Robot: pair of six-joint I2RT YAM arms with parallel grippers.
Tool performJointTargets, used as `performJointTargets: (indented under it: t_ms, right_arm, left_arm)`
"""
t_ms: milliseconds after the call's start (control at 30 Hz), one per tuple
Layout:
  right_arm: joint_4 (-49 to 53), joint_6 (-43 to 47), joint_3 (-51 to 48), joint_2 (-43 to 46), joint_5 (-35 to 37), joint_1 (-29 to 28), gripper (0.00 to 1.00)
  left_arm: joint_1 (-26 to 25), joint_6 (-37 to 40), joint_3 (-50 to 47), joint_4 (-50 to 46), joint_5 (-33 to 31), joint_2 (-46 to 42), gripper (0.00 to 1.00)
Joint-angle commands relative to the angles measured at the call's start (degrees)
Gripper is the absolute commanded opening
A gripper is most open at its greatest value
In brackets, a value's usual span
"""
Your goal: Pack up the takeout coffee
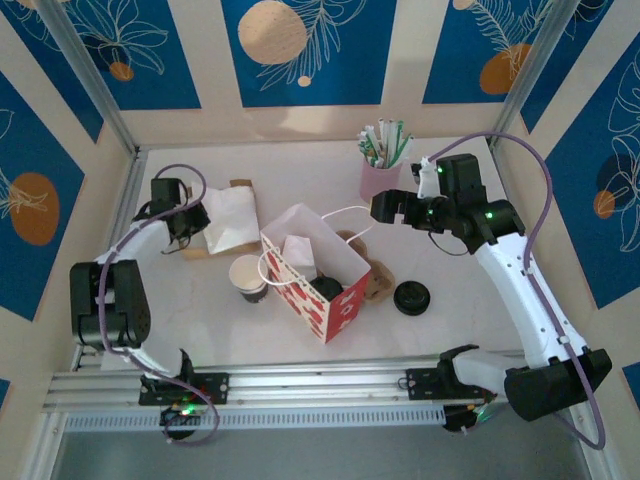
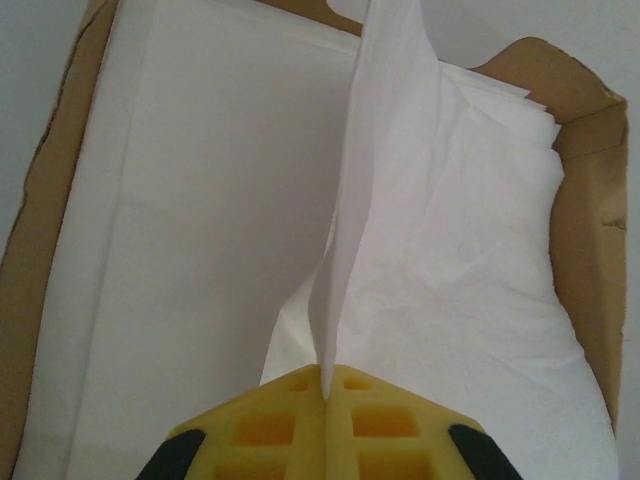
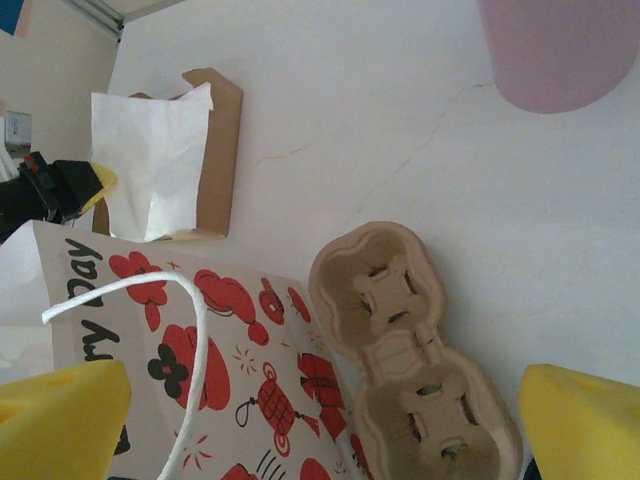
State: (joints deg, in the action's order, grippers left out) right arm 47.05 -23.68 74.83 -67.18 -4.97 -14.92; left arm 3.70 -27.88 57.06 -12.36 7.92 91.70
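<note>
Packing looks under way: takeout coffee (image 1: pixel 248 277) already stands inside the gift bag (image 1: pixel 330 305); left gripper (image 2: pixel 325 385) clamps a napkin (image 2: pixel 390 150), right gripper (image 3: pixel 322 420) is spread wide, holding nothing

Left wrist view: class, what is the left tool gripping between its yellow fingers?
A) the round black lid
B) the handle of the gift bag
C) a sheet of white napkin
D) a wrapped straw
C: the left tool is shut on a thin white napkin, which stands up from its tips over the brown cardboard holder.
</note>
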Motion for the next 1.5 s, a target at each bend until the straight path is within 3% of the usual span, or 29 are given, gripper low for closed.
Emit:
performJointTargets:
  t_ms: [0, 267, 433, 567, 667, 967, 1200, 1467]
  right_arm:
    - [-1.2, -0.61, -1.06, 0.47, -0.83, 0.6, 0.99]
    - [-2.02, -0.6, -1.95, -0.06, -0.8, 0.88, 0.99]
    - [-3.37, 0.25, -3.57, 0.19, 2.0, 1.13, 0.99]
    - [-5.65, 0.43, -5.63, 1.79, 4.97, 2.0, 0.99]
    - [-6.77, 0.66, -6.77, 3.03, 8.15, 2.58, 0.99]
    - [-15.6, 4.27, -13.5, 8.95, 12.68, 5.73, 0.99]
    - [-28.33, 8.08, -23.28, 15.9, 18.16, 6.75, 0.99]
    - [-46.41, 8.16, -36.9, 18.94, 24.63, 6.94, 0.99]
  left_arm:
    - [1.67, 1.36, 1.66, 1.86, 0.74, 1.91, 0.0]
    - [3.3, 0.5, 1.5, 3.1, 1.98, 4.01, 0.0]
    - [4.16, -0.23, 2.3, 1.63, 2.23, 2.71, 0.33]
    - [4.63, -0.06, 3.55, -0.87, 1.88, -0.05, 0.46]
    - [5.14, 0.24, 3.91, -3.19, 0.51, -2.93, 0.64]
    - [5.44, 0.79, 0.8, -6.53, -2.4, -14.73, 1.0]
    - [5.19, 0.81, -6.64, -5.59, -6.14, -30.13, 1.0]
    - [4.82, 2.61, -24.12, 3.41, -9.58, -51.3, 1.0]
